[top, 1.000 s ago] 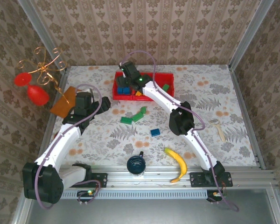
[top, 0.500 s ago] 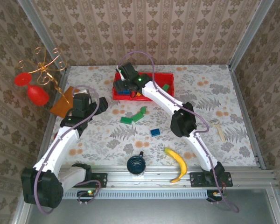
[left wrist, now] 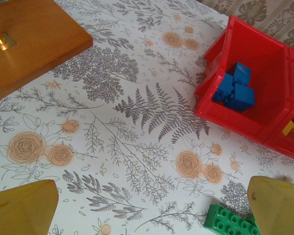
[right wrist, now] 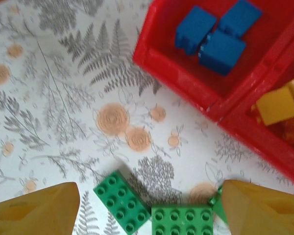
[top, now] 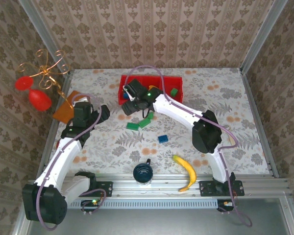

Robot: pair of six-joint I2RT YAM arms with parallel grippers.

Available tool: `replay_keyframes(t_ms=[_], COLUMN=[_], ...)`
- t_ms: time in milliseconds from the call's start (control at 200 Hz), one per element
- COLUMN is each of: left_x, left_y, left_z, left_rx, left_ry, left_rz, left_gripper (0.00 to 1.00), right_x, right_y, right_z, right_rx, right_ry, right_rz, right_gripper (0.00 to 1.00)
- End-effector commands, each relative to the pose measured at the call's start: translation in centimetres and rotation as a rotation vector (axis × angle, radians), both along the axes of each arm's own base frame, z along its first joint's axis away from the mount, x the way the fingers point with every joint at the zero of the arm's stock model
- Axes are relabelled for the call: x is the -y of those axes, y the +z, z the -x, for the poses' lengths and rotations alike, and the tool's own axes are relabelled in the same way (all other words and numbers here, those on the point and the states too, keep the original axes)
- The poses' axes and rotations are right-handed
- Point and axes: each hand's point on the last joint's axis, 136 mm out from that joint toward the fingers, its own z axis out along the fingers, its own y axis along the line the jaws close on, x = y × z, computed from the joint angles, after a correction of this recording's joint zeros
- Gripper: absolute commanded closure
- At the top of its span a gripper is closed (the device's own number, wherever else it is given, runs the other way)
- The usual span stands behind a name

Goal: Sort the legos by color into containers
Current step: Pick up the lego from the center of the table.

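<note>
Green legos (right wrist: 182, 220) lie between the right gripper's (right wrist: 148, 203) parted fingers, seemingly just below. The left gripper (left wrist: 152, 196), also spread wide, sits farther off.

Top view: right arm (top: 179, 110) covers near-left of red tray (top: 176, 79); left compartment contents mostly hidden.
Left wrist view: tray runs off right edge, yellow bricks (left wrist: 291, 129) cut there; green brick (left wrist: 229, 223) clipped by bottom edge; orange-brown board (left wrist: 34, 44) cut at far-left corner.
Right wrist view: slightly blurred; green piece (right wrist: 216, 199) half behind fingertip (right wrist: 262, 208), possibly third brick.
</note>
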Motion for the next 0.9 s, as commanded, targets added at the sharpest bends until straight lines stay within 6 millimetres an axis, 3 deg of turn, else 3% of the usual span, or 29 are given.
replay_keyframes(t_ms=[0,365,645,895], left_x=[-0.8,-1.1,-0.9,-0.8], left_y=[-0.5,-2.1,-2.4,-2.8], left_z=[0.6,1.0,0.5,0.4], left_rx=[-0.016,-0.055,-0.067,-0.081], left_ry=[0.028,0.03,0.024,0.024], left_rz=[-0.006,0.023,0.042,0.051], left_gripper=[0.0,0.0,0.0,0.0], right_x=[1.2,1.1,0.5,0.0], right_y=[0.1,-4.1,-6.0,-7.1], right_z=[1.7,4.1,4.1,4.1], right_rx=[-0.026,-0.097,-0.109,-0.132], right_ry=[-0.006,0.087,0.152,0.202], right_rz=[0.04,0.189,0.269,0.301], right_gripper=[0.21,0.1,0.0,0.0])
